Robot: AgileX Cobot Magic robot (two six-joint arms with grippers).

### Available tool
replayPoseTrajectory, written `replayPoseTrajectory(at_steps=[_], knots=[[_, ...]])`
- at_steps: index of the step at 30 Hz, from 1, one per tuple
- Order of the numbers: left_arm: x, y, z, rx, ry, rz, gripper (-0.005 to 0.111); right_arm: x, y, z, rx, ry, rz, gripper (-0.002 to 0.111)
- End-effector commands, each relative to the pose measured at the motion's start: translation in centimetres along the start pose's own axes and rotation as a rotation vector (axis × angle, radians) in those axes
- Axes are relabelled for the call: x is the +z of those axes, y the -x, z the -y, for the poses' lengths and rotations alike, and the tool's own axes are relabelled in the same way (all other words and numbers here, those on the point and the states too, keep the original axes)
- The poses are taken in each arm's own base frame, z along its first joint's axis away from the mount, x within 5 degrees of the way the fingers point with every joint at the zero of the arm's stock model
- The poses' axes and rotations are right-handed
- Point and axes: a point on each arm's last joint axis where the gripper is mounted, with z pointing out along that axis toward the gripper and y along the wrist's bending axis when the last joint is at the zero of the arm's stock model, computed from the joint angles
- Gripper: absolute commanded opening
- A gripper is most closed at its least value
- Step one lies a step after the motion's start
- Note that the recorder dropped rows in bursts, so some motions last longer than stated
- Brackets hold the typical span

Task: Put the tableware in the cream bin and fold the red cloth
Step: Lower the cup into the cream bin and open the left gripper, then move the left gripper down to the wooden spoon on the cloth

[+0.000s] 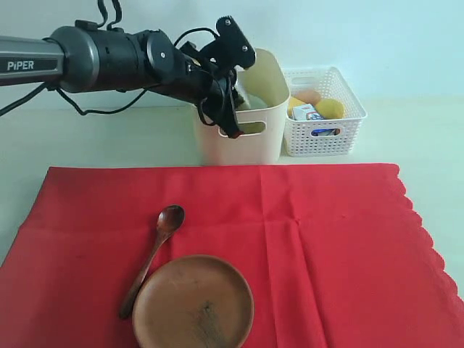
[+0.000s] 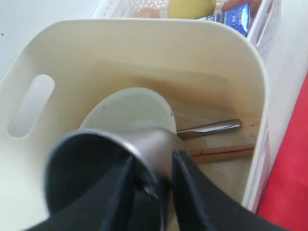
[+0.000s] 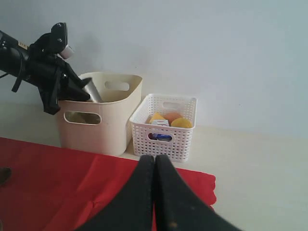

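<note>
Left gripper [image 2: 154, 163] over cream bin [image 2: 216, 62], jaws narrow astride steel cup [image 2: 144, 143]; grip unclear. Bowl [image 2: 130, 108] beneath. White basket [image 1: 326, 139] beside bin. Right gripper [image 3: 154, 161] closed.

Left hand [image 2: 153, 169] angled downward, jaws partly open at the steel cup's wall — right hand [image 3: 154, 161] fully closed.

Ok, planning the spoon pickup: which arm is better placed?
Probably left: the wooden spoon lies on its side of the red cloth, though the left end effector is at the steel cup over the cream bin.
</note>
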Motion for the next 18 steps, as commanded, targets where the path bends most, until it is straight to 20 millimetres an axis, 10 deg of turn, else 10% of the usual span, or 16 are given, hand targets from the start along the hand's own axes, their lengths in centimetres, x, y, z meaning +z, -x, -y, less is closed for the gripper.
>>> replayPoseTrajectory(at_steps=[1, 18], knots=[[0.5, -0.3, 0.5, -0.014, -0.016, -0.012, 0.052, 0.0, -0.1, 0.0, -0.001, -0.008, 0.006, 0.0], [-9.3, 4.3, -1.2, -0.198, -0.135, -0.089, 0.058, 0.0, -0.1, 0.0, -0.001, -0.008, 0.004, 0.0]])
